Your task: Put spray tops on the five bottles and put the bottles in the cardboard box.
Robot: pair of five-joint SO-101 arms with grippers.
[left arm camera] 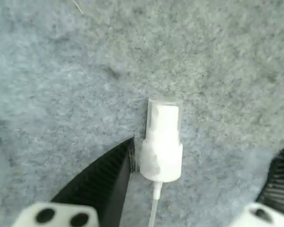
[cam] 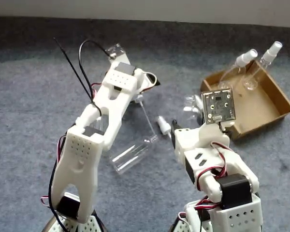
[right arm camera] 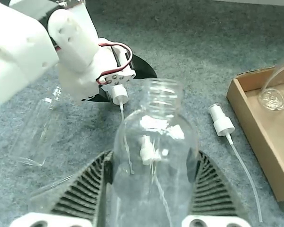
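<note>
My right gripper (right arm camera: 154, 158) is shut on a clear bottle (right arm camera: 154, 137) whose neck is open and bare. In the high view that bottle (cam: 190, 105) sits just left of the cardboard box (cam: 273, 104). My left gripper (left arm camera: 206, 151) is open over the carpet. A white spray top (left arm camera: 161, 142) with a clear cap lies between its fingers, touching the black finger (left arm camera: 104, 182); the other finger is well apart. From the high view, the left gripper (cam: 137, 96) is at the table's middle, and the top's thin tube (cam: 147, 121) trails from it. Two bottles (cam: 241, 67) with spray tops lie in the box.
An uncapped bottle (cam: 130, 154) lies on the carpet between the arms. A loose spray top (cam: 162, 125) with its tube lies beside the right gripper, also spray top (right arm camera: 221, 124). A small camera sits on the left arm. Grey carpet stretches free at the left.
</note>
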